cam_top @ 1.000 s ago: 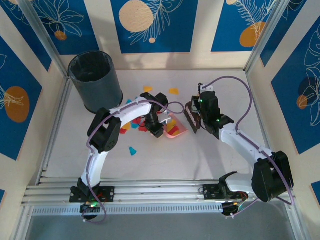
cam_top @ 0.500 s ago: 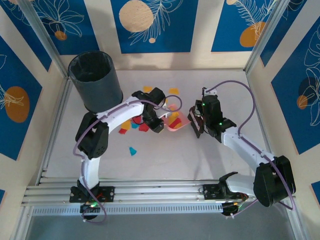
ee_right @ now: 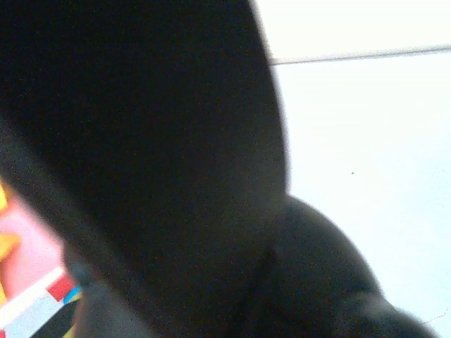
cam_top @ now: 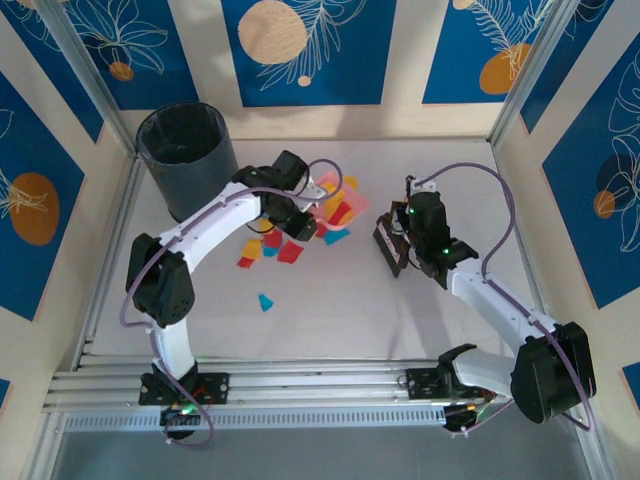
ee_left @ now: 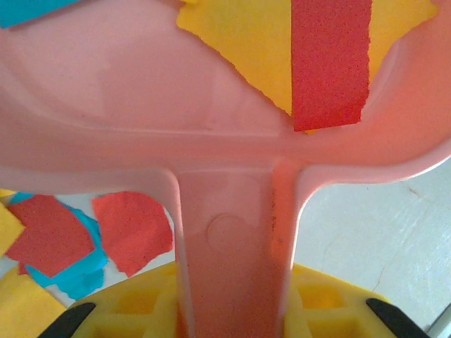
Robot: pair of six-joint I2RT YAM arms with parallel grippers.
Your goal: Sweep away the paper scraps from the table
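Observation:
My left gripper (cam_top: 298, 222) is shut on the handle (ee_left: 232, 246) of a pink dustpan (cam_top: 328, 198), held above the table (cam_top: 330, 310) left of centre. Its pan carries yellow (ee_left: 246, 42) and red (ee_left: 330, 63) paper scraps. More paper scraps lie on the table beneath: red (cam_top: 290, 252), yellow (cam_top: 252, 248), teal (cam_top: 335, 237), and a lone teal bit (cam_top: 265, 302) nearer the front. My right gripper (cam_top: 400, 238) is shut on a dark brush (cam_top: 386, 245) to the right of the dustpan. That brush (ee_right: 141, 141) blocks most of the right wrist view.
A dark round bin (cam_top: 187, 160) stands at the back left, just left of the dustpan. Aluminium rails (cam_top: 300, 385) edge the table at the front and sides. Bare table (ee_right: 366, 141) lies to the right of the brush.
The left arm has carried the dustpan with its scraps up and to the back left, toward the bin. The right gripper with the brush has barely shifted.

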